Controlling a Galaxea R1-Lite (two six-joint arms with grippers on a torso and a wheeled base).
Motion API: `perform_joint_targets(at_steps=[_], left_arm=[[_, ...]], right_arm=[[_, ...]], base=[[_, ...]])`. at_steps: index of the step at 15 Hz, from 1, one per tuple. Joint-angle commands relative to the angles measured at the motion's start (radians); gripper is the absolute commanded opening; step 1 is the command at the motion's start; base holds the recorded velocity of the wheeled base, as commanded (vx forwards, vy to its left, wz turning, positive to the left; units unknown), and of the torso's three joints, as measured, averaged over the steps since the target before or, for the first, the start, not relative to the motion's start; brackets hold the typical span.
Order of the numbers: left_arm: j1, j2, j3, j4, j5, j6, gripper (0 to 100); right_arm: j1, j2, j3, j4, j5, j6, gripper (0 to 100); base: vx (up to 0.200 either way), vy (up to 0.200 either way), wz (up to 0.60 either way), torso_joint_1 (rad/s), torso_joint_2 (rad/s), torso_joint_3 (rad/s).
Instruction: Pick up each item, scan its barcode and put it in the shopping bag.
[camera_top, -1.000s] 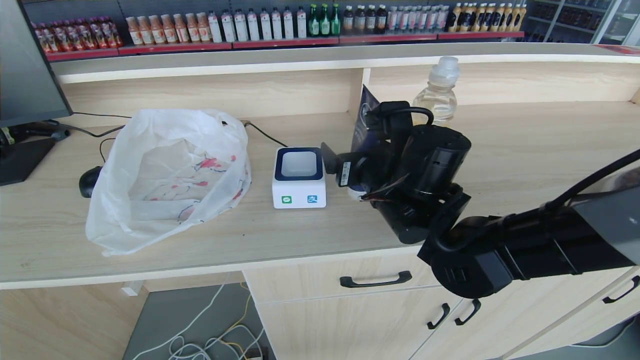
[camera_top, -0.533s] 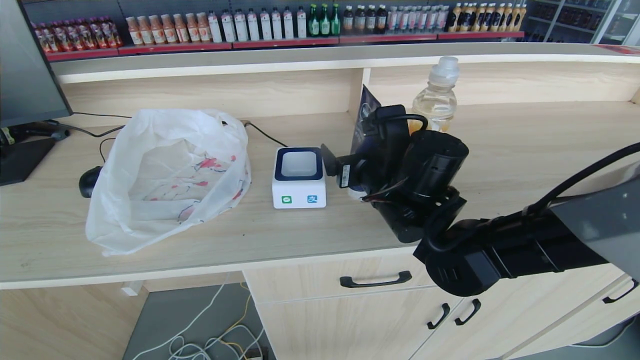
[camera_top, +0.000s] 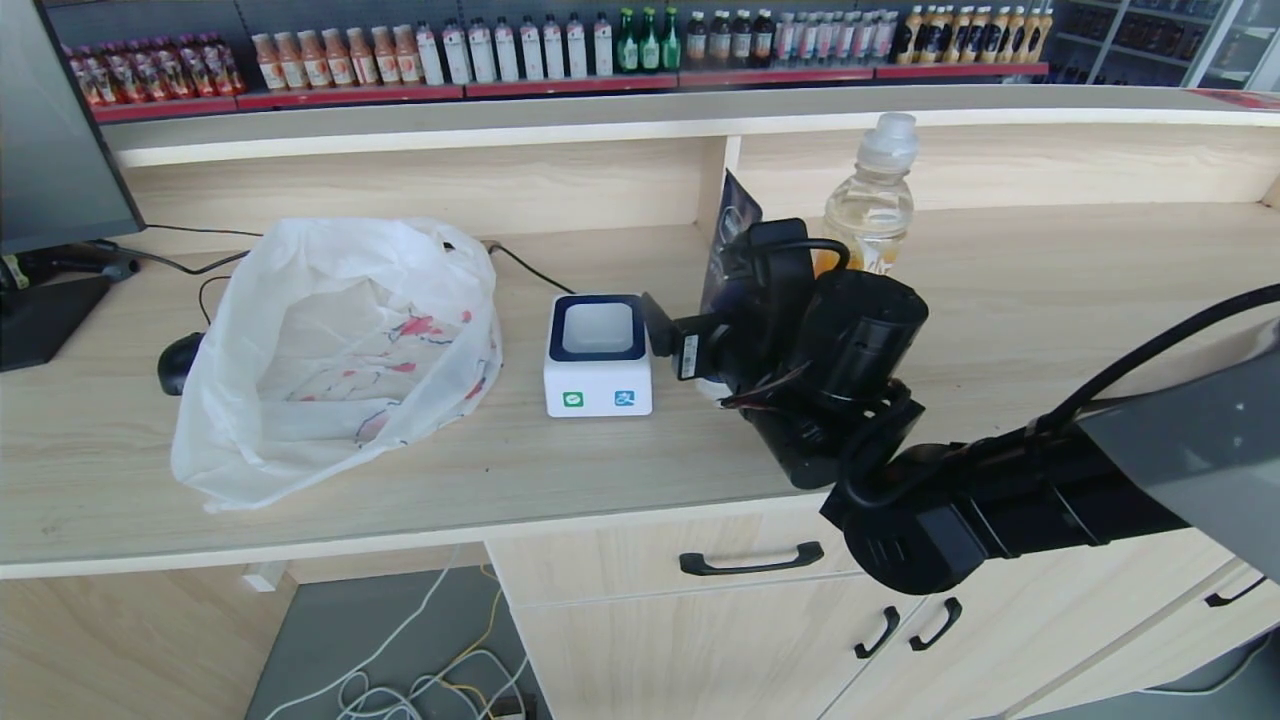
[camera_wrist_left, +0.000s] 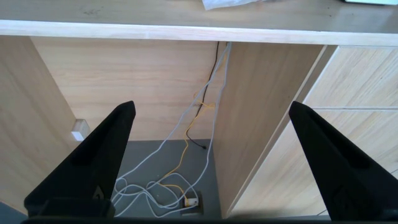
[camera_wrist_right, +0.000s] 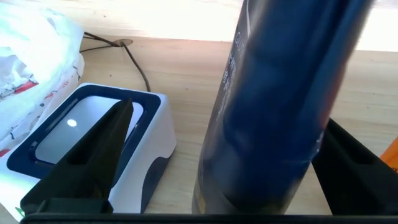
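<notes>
Now, right gripper (camera_wrist_right: 230, 115) spread, straddling the upright blue pouch (camera_wrist_right: 280, 93) at 3 o'clock of the scanner (camera_top: 597, 352); left gripper (camera_wrist_left: 211, 106) spread, empty. Risk: off-centre closure may topple the pouch toward the bottle (camera_top: 872, 200) at 2 o'clock.

One shopping bag (camera_top: 330, 350), one scanner (camera_top: 597, 355), one pouch (camera_top: 733, 222), one bottle (camera_top: 872, 200).

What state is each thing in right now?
Bag: slumped on the counter, mouth open.
Scanner: flat on the counter, window facing up.
Pouch: standing upright, between the right gripper's fingers, not clamped.
Bottle: upright, capped.
Right gripper: open, around the pouch.
Left gripper: open, holding nothing, in front of the counter edge.
Drawer: shut.
</notes>
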Motion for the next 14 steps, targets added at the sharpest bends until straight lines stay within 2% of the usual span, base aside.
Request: perform_joint_targets(at_steps=[1, 10, 11, 14], left_arm=[[0.000, 0.000, 0.000, 0.000, 0.000, 0.000, 100], [0.000, 0.000, 0.000, 0.000, 0.000, 0.000, 100], [0.000, 0.000, 0.000, 0.000, 0.000, 0.000, 100], [0.000, 0.000, 0.000, 0.000, 0.000, 0.000, 100]], right_arm=[[0.000, 0.006, 0.000, 0.000, -0.001, 0.001, 100], [0.000, 0.033, 0.002, -0.041, 0.001, 0.004, 100], [-0.002, 0.033, 0.002, -0.043, 0.002, 0.006, 0], [-0.002, 0.032, 0.002, -0.051, 0.002, 0.021, 0]], base=[[0.000, 0.000, 0.00, 0.000, 0.00, 0.000], [0.000, 0.000, 0.00, 0.000, 0.00, 0.000], [0.000, 0.000, 0.00, 0.000, 0.00, 0.000], [0.000, 0.000, 0.00, 0.000, 0.00, 0.000]])
